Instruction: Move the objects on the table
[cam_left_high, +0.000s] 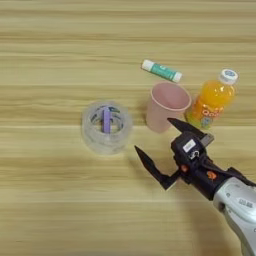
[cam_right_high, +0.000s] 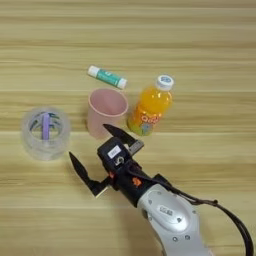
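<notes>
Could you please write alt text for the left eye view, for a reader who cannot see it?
An open right gripper hovers over a wooden table, just below a pink cup. An orange bottle stands right of the cup, a clear tape roll left, a green-and-white tube behind.

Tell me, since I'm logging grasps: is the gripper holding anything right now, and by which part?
Nothing is held. The right gripper is open, its two black fingers spread wide with only bare table between them, short of the pink cup and the tape roll.

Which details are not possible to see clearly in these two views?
- Orange bottle label: print too small in both views.
- Pink cup near base: upper finger of the open right gripper overlaps it in the left eye view.
- Green-and-white tube: text too small.
- Forearm: cut by the edges.
</notes>
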